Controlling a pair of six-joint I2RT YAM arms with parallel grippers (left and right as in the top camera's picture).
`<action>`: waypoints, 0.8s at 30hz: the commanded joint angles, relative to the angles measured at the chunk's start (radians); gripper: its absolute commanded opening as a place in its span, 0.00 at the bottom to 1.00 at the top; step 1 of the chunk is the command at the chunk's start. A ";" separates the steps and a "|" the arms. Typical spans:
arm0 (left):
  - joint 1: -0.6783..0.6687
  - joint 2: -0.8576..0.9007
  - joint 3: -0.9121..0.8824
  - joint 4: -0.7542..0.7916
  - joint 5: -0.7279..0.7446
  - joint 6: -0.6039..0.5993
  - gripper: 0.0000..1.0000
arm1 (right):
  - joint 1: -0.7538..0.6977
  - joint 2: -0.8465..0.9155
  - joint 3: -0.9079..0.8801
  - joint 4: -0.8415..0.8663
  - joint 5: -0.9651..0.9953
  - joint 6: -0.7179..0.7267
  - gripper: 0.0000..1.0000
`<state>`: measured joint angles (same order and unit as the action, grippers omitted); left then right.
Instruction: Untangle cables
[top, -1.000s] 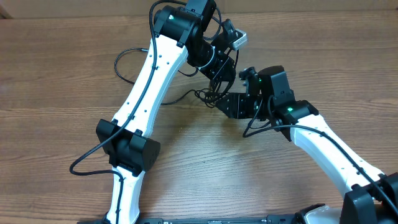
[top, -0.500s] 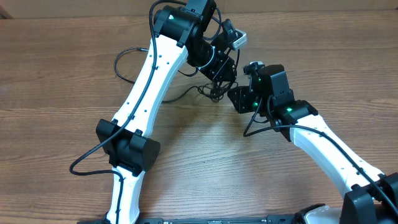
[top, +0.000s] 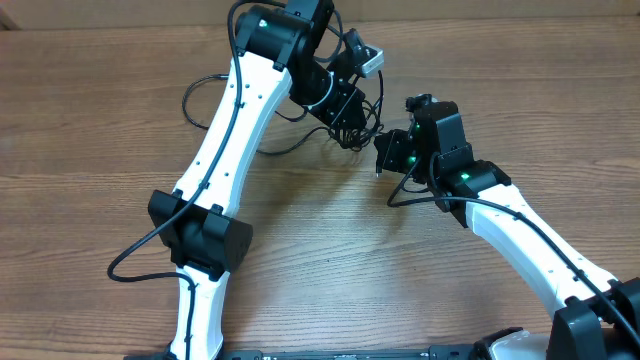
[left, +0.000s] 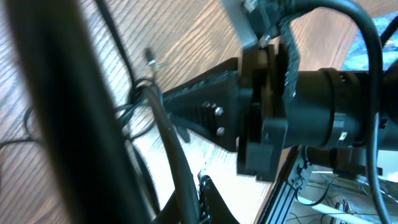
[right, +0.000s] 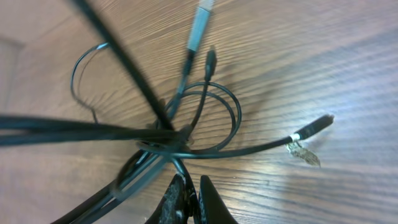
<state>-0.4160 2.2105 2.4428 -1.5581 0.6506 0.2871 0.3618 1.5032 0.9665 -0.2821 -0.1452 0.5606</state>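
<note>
Both clenched: left pincer (top: 349, 120) on cables (right: 163, 142), right pincer (right: 191, 190) apparently on one at its tips | step: grips set | next: you draw apart slowly.

Matt wood-grain table (top: 80, 150); smooth black cables (right: 163, 135), silvery plug (right: 200, 28).

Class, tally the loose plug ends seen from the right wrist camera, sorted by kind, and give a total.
Flat silvery plug: 1
Slim dark plugs: 2
Total: 3
</note>
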 joint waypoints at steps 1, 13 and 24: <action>0.037 -0.017 0.021 -0.015 -0.024 0.005 0.04 | -0.006 0.001 0.005 -0.069 0.177 0.159 0.04; 0.184 -0.017 0.021 -0.064 -0.002 0.008 0.04 | -0.131 0.001 0.005 -0.179 0.098 0.224 0.04; 0.103 -0.017 0.021 -0.048 0.102 0.087 0.04 | -0.064 0.001 0.005 0.079 -0.475 0.217 0.56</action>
<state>-0.2703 2.2105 2.4428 -1.6184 0.6983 0.3286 0.2607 1.5040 0.9630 -0.2272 -0.4747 0.7471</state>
